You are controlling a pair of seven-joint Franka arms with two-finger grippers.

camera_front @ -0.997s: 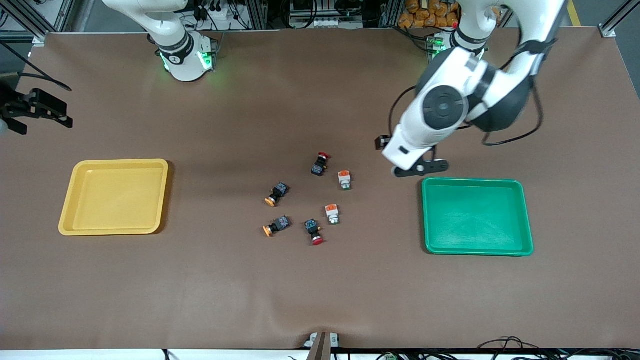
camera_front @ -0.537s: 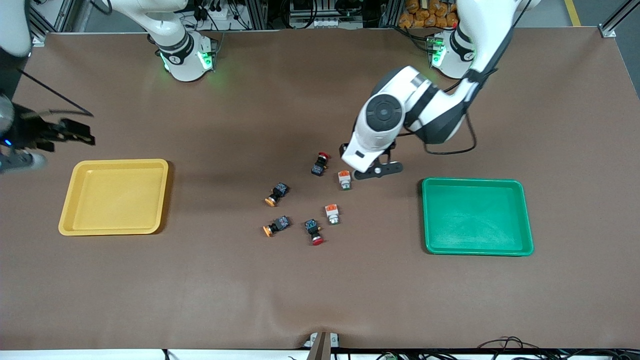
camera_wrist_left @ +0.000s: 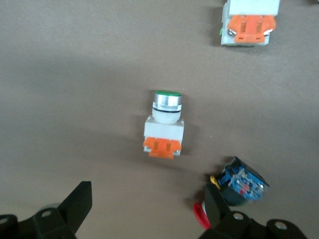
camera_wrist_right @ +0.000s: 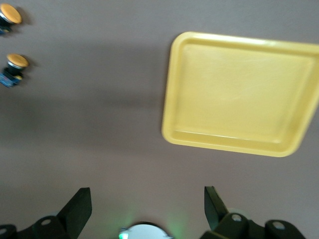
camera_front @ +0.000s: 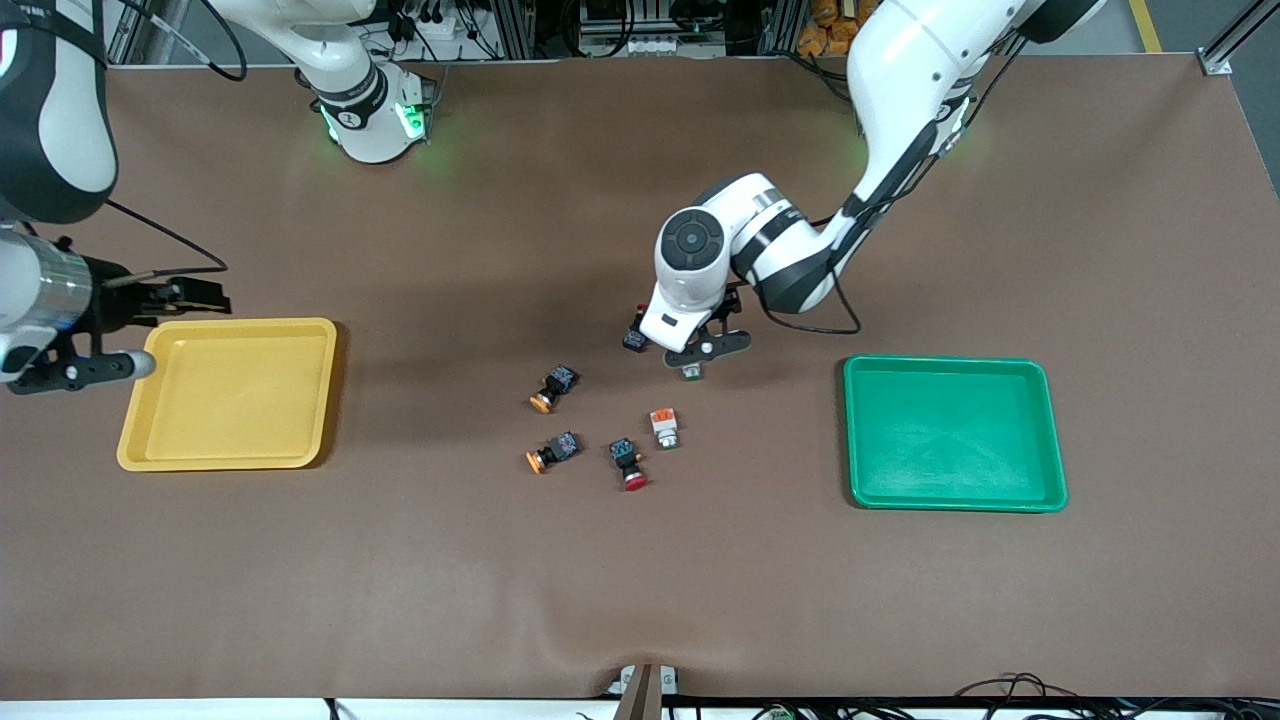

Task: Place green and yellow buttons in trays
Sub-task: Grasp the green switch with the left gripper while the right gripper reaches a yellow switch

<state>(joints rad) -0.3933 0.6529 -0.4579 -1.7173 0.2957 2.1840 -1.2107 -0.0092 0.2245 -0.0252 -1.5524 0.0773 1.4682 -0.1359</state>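
Left pincer [camera_front: 700, 350]: we are seeing it hanging low over the middle of the counter [camera_front: 640, 600], fingers spread wide and grasping nothing; in the left wrist view [camera_wrist_left: 144, 211] both black fingertips [camera_wrist_left: 75, 201] are standing clear of every switch.

Green button under it [camera_wrist_left: 164, 127]: it is lying on its side, white body, orange block, green cap, untouched; in the front view only its cap end [camera_front: 691, 372] is showing below the pincer.

Second green button [camera_front: 664, 427]: it is resting at about seven o'clock of the first, nearer the front camera.

Red-capped switch [camera_front: 634, 338]: it is lying just beside the left pincer; the left wrist view shows it [camera_wrist_left: 240, 180] close to one fingertip, contact we cannot tell.

Other red-capped switch [camera_front: 628, 463]: it is sitting nearest the camera.

Yellow buttons: two black-bodied ones, [camera_front: 553, 388] and [camera_front: 552, 452], are lying at roughly eight o'clock of the left pincer.

Right pincer [camera_front: 180, 297]: we are seeing it released and empty, hovering beside the yellow tray's upper corner.

Yellow tray [camera_front: 135, 440]: it is lying at the right arm's end.

Green tray [camera_front: 1050, 430]: it is lying at the left arm's end.
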